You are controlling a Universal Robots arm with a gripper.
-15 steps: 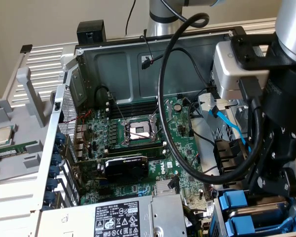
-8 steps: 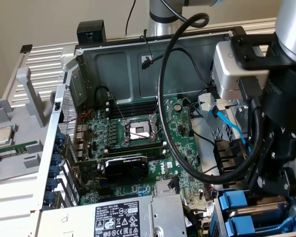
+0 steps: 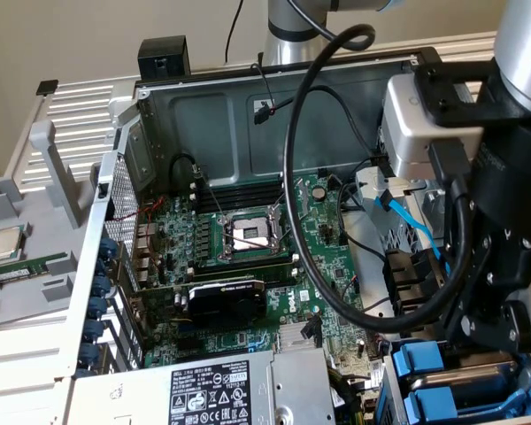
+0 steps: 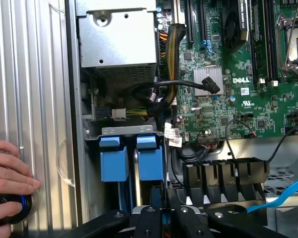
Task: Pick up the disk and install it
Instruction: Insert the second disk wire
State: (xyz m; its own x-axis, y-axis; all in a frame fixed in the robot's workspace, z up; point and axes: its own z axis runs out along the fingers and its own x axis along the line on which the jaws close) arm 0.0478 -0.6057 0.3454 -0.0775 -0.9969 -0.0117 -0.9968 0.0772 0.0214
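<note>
Arm hardware fills the right side of the exterior view, reaching down over the lower right corner of the open computer case (image 3: pixel 248 80), with black cables looped across the motherboard (image 3: pixel 248 257). The end effector (image 4: pixel 161 218) shows at the bottom centre of the wrist view as black finger linkages drawn close together over the drive bay; whether they grip anything I cannot tell. The disk (image 4: pixel 150 156), seen by its blue carrier frame, stands in the bay directly before the end effector, just beside a second blue-framed drive (image 4: pixel 113 158). A person's hand (image 4: pixel 7 181) rests at the lower left on the ribbed desk (image 4: pixel 30 74).
</note>
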